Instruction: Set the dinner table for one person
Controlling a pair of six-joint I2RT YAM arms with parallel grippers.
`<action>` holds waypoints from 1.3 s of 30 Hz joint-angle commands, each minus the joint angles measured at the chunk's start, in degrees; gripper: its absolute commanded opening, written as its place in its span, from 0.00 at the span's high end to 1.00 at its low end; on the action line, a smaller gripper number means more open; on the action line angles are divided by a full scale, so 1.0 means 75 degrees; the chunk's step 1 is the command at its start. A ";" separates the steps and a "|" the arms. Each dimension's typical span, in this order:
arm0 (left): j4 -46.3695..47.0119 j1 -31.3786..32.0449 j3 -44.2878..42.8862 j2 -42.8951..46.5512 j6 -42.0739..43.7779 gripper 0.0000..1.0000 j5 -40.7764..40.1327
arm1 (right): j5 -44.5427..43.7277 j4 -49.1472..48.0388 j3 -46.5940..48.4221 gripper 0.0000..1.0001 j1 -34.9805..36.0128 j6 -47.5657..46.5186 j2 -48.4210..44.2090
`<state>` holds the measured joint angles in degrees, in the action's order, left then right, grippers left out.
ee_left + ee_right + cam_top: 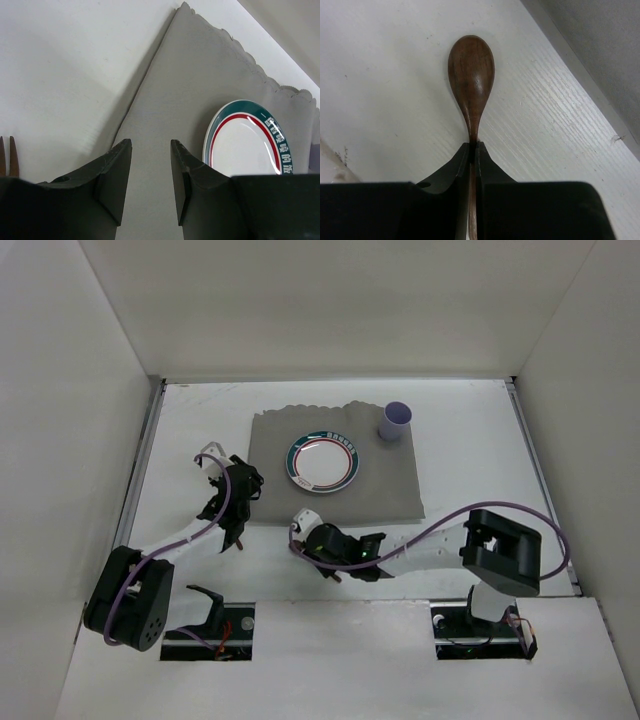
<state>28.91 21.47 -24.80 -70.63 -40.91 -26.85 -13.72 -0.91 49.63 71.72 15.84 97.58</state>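
Right gripper [473, 150] pinches the wooden spoon [471, 70] by its handle, ready for carrying to the grey mat [335, 465] at one o'clock; left gripper [150, 165] hangs parted, empty.

1. A cloth mat [335, 460] lies on the dinner table [470, 440]
2. A plate [323, 462] sits on the mat's middle
3. A cup [396, 421] stands at the mat's far right corner
4. A wooden spoon [471, 80] is near the mat's front edge

The overhead camera looks down from behind the arms on the whole matte white counter [200, 430]. Both wrist cameras sit close; the left shares the grey cloth mat [390, 480] at upper centre.
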 commanded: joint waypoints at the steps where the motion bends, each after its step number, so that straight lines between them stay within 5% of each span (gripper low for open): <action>1: 0.0247 -0.0022 0.0037 0.0195 0.0110 0.65 -0.0134 | -0.0245 -0.0149 0.0016 0.91 0.0075 0.0033 -0.0551; 5: 0.0201 -0.0069 0.0025 0.0078 0.0040 0.65 -0.0053 | -0.0374 -0.0615 -0.0392 0.91 -0.0508 0.0291 -0.1722; 10: 0.0224 0.0014 -0.0045 -0.0039 0.0040 0.65 -0.0065 | -0.0281 -0.0981 -0.0758 0.91 -0.2334 0.0829 -0.2697; 17: 0.0201 0.0143 -0.0104 -0.0145 0.0028 0.65 -0.0030 | -0.0550 -0.0560 0.0085 0.91 -0.4458 0.1450 -0.1599; 29: 0.0247 0.0201 -0.0080 -0.0063 0.0087 0.63 -0.0041 | -0.0527 0.0262 0.0754 0.91 -0.5596 0.2154 -0.0343; 39: 0.0142 0.0236 -0.0174 -0.0192 0.0110 0.63 -0.0170 | -0.0339 0.0414 0.0954 0.84 -0.5597 0.2107 0.0021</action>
<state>28.91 22.92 -24.80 -71.96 -40.91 -26.68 -16.49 2.33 54.63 29.34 31.07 98.15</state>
